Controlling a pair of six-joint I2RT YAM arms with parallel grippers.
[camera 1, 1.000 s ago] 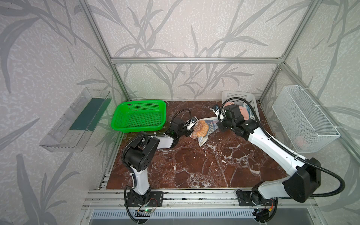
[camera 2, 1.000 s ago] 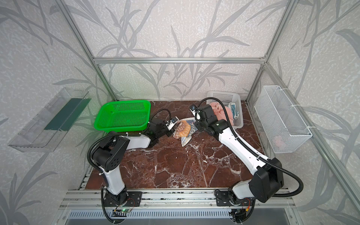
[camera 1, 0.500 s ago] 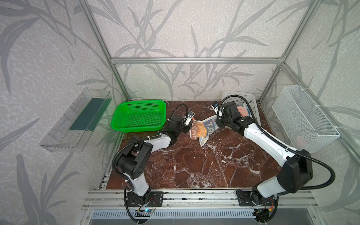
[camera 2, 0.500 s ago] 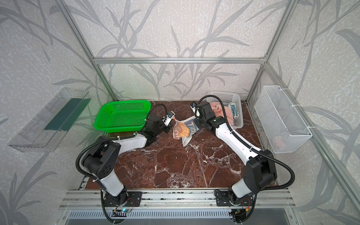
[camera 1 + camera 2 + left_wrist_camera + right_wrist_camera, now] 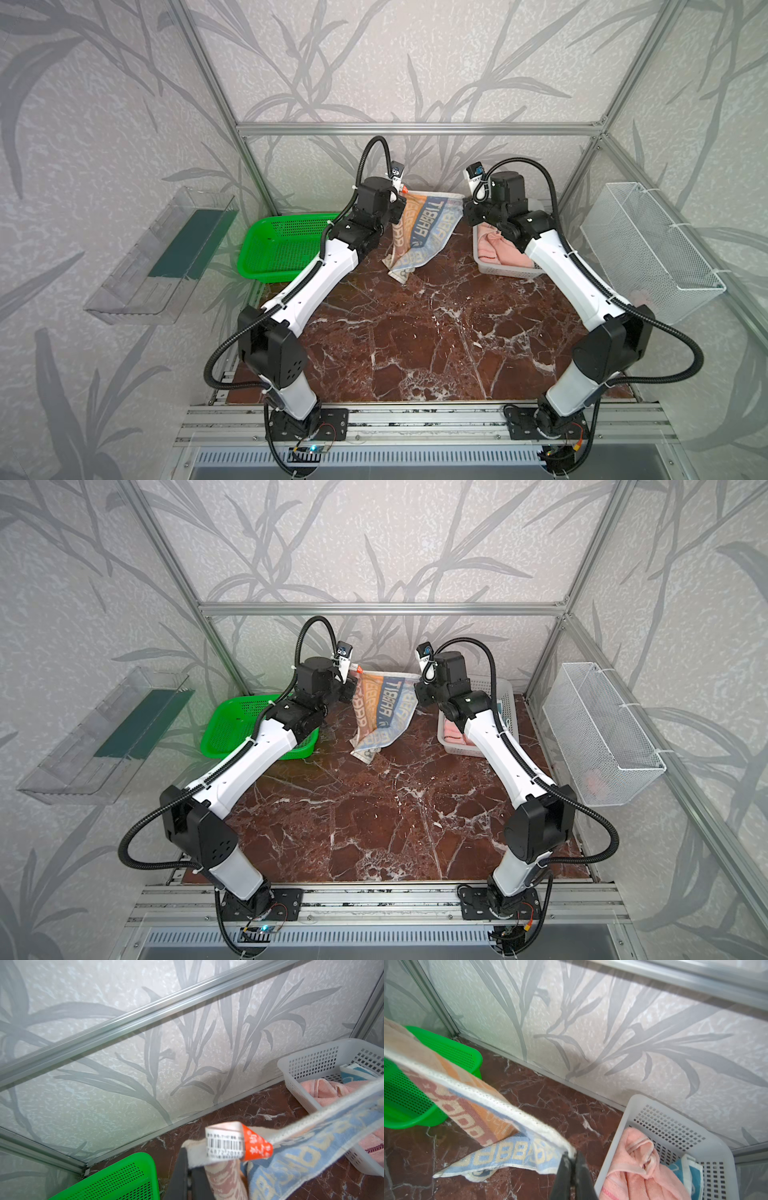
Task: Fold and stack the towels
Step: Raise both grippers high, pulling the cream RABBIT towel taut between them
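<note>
right wrist view: cream towel (image 5: 481,1113) hem taut, seemingly above tabletop (image 5: 550,1105)

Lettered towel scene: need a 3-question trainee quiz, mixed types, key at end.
1. True or false: the left gripper and right gripper are both shut on the lettered towel.
2. How many towels show in the white basket? A) none B) two C) four
3. Which towels are they, by colour?
Key: 1 true; 2 B; 3 pink towel and teal towel.
</note>
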